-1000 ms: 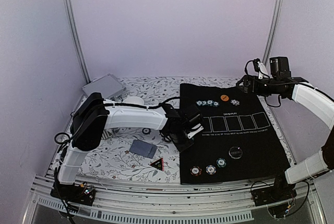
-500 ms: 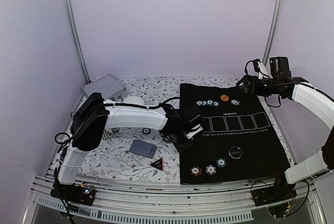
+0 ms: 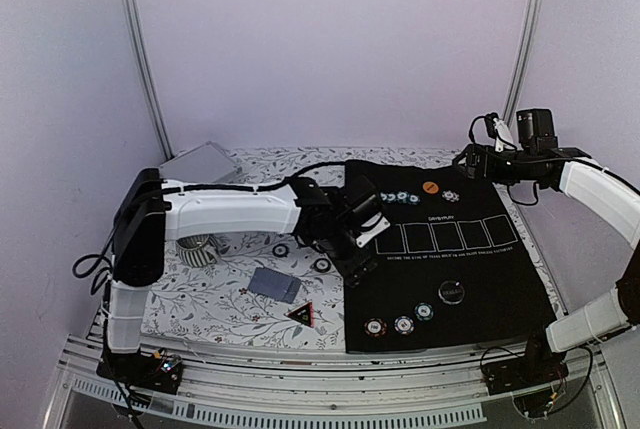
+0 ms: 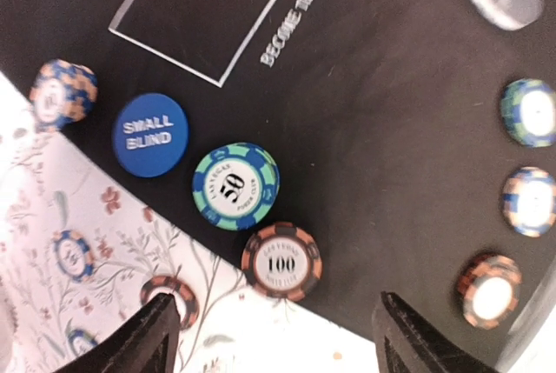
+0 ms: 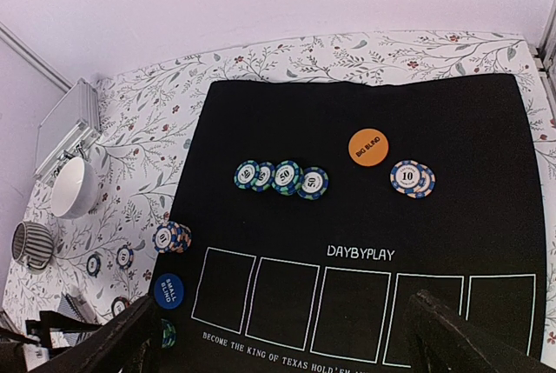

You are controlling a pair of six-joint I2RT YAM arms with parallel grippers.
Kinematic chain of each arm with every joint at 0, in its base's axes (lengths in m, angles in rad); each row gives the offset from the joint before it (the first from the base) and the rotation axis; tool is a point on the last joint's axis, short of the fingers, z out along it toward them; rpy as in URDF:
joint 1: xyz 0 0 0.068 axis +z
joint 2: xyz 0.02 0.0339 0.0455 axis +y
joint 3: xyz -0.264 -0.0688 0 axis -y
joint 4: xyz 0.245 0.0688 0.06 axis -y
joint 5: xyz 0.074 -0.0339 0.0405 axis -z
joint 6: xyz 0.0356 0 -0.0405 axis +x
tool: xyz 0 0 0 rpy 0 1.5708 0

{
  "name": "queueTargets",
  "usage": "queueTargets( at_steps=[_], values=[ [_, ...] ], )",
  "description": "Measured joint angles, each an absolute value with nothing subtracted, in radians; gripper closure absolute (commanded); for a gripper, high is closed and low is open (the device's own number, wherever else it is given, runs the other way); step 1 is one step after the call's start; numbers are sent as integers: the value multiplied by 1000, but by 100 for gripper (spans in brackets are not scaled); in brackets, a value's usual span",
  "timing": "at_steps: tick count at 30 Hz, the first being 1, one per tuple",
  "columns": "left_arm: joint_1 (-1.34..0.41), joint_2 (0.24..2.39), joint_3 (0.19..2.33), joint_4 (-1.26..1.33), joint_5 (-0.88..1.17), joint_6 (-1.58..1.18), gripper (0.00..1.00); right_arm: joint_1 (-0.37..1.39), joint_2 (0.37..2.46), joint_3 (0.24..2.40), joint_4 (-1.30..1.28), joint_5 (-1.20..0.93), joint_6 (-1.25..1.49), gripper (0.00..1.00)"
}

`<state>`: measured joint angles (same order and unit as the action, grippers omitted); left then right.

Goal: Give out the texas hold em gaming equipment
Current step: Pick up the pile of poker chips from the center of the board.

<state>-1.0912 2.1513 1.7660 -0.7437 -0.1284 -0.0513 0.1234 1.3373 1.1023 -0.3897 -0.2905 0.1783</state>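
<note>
Nearest the arm bases, three striped chips [image 3: 402, 323] are laid in a short line on the black mat [image 3: 500, 279]. The line rises toward the black disc [image 3: 452, 291], just beyond its right end. Left of the mat, on the floral cloth [image 3: 220, 299], the grey-blue card stack [image 3: 273, 284] is lying flat and undealt, with its long axis running from far-left to near-right. The left gripper [image 4: 276, 321] is held low over the mat's left edge, its jaws spread wide with nothing between them. Below it the red-brown 100 chip [image 4: 281, 260], the green 50 chip [image 4: 235, 186] and the blue SMALL BLIND button [image 4: 149, 135] are set in a diagonal line just inside that edge, with a small chip stack [image 4: 62, 93] beyond. These pieces are round, so no long axis is offered and only the lettering gives a heading. Several loose chips [image 4: 74, 254] are left on the cloth. The five card outlines [image 5: 347, 303] are seen empty. Farther on, a row of four green-and-teal chips [image 5: 281, 177], the orange BIG BLIND button [image 5: 367, 147] and a pair of 10 chips [image 5: 412, 178] are placed. The right gripper [image 5: 280, 308] is held high over the far right, fully spread and empty. Judged: chips and buttons largely placed, while the loose chips and all the cards remain.
</note>
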Motion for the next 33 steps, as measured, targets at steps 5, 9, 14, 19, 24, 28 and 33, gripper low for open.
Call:
queueTargets(
  at_steps=[5,9,14,19,24,28,33],
  values=[
    [-1085,2023,1695,-721,-103,-57,3,123,1337,1102,-390,-291,178,1],
    [-1040,1895,1577,-688,-86,-99,2,123,1337,1102,-390,-291,178,1],
    [-933,1892,1520,-686,-126,-155,2,123,1337,1103,-390,-292,178,1],
    [-917,2006,1513,-686,-141,-167,2,123,1337,1103,-390,-294,178,1],
    [-919,2110,1513,-685,-120,-162,8,123,1337,1103,-391,-294,178,1],
    [-918,2128,1529,-673,-106,-151,27,123,1337,1103,-393,-294,178,1],
    [-920,2145,1546,-665,-88,-140,39,123,1337,1103,-393,-294,178,1]
  ],
)
